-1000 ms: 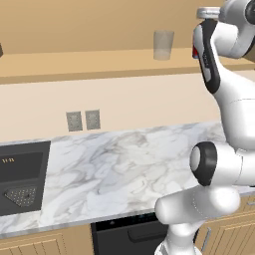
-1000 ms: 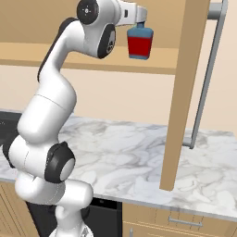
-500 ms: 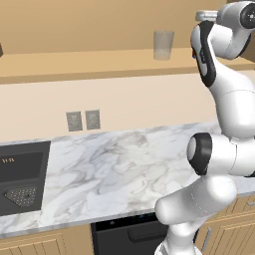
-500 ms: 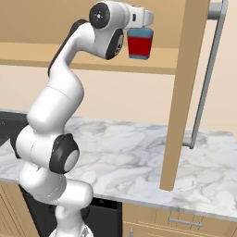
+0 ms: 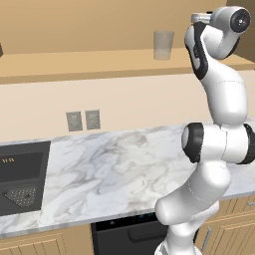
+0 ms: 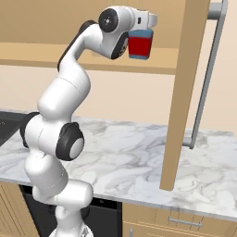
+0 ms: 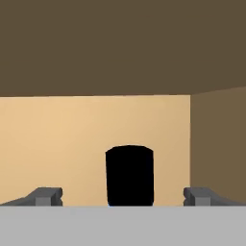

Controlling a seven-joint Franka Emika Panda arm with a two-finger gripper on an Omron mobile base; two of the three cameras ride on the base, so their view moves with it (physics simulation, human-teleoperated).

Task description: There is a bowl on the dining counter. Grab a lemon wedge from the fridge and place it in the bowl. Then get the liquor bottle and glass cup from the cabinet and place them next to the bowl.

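Pincer (image 7: 124, 196) is released: both tips stand wide apart at the bottom of the hand view, gripping nothing. A black upright shape (image 7: 129, 175) sits dead ahead between the tips, touching neither. It's a flat silhouette cut off at its base, so I can't tell from that view what it is. In the right base view one liquor bottle (image 6: 140, 44) with a red body and grey-blue bands stands right at the front of my hand on the cabinet shelf (image 5: 99, 62). Its neck is hard to make out, my fingers are hidden behind the wrist there, and I can't tell whether anything touches. In the left base view my own arm covers the pincer and the bottle. One glass cup (image 5: 163, 45) is on the same shelf, to the left of the pincer and apart from it, pale and nearly see-through. One open cabinet door (image 6: 185, 92) hangs to the right of the pincer, its top cut off. Beyond it is one grey metal bar (image 6: 203, 92), and I can't tell what that belongs to. Far below the pincer is one marble table (image 5: 114, 169). One black sink (image 5: 20, 179) is at its left end, cut by the frame edge. There are two wall outlets (image 5: 83, 120) above the table and one dark dishwasher front (image 5: 129, 231) under it, partly behind my base.
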